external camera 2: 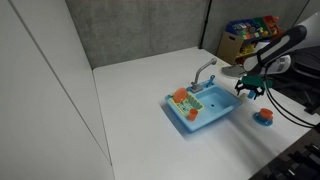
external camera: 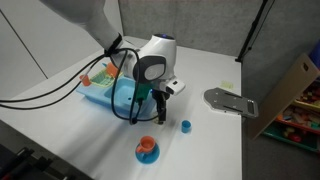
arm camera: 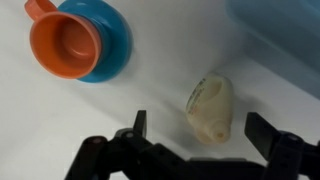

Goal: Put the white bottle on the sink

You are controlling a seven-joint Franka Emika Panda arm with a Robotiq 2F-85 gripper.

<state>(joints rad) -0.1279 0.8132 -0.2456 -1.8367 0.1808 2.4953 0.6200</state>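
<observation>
The squat cream-white bottle (arm camera: 210, 108) lies on its side, outside and near the light-blue sink (external camera 2: 218, 101).

No text, number or brand can be read in any view. In the wrist view the white bottle (arm camera: 212, 108) has a faint reddish-orange patch near one end, too blurred to show any letters. The colourful shelf (external camera 2: 250, 28) at the back of an exterior view is too small for any print on it to be made out.
</observation>
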